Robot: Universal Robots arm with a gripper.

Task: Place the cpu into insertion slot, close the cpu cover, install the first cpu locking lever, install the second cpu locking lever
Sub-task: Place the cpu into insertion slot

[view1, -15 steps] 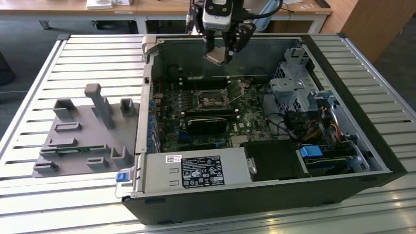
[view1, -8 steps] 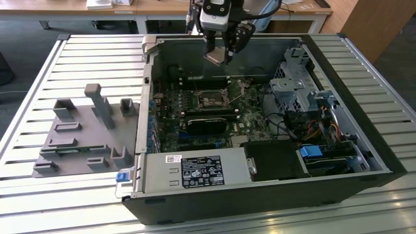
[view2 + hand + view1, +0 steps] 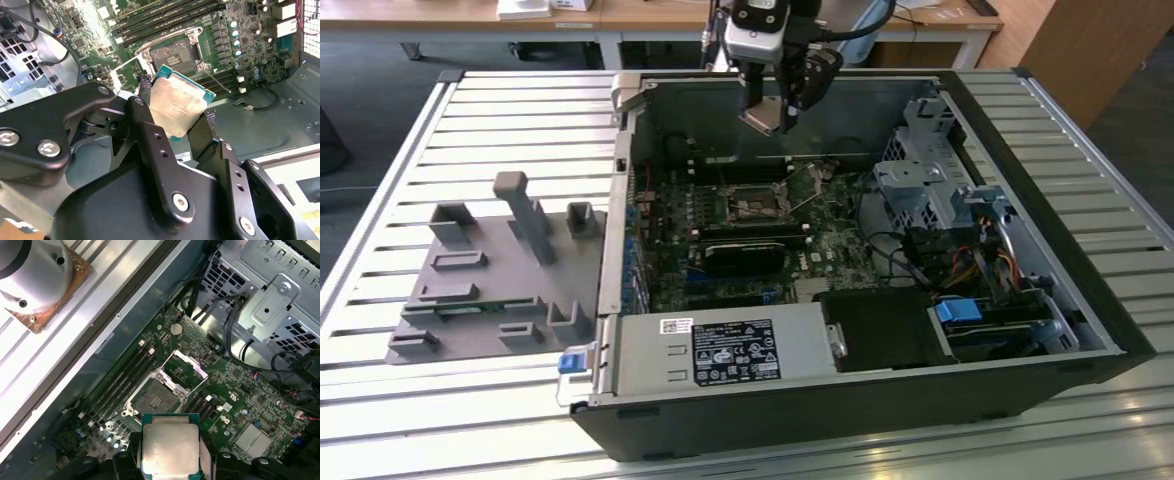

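Your gripper [image 3: 176, 106] holds the cpu [image 3: 170, 447] by its edges, jaws partly closed; the insertion slot [image 3: 155, 400] lies open below them. The chip looks level.

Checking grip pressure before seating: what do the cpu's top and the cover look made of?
The cpu top looks like dull grey metal, matte with a smudged sheen; its edge is teal, probably circuit board. The cover looks like thin bright metal, likely steel: it glints silvery around its open window.
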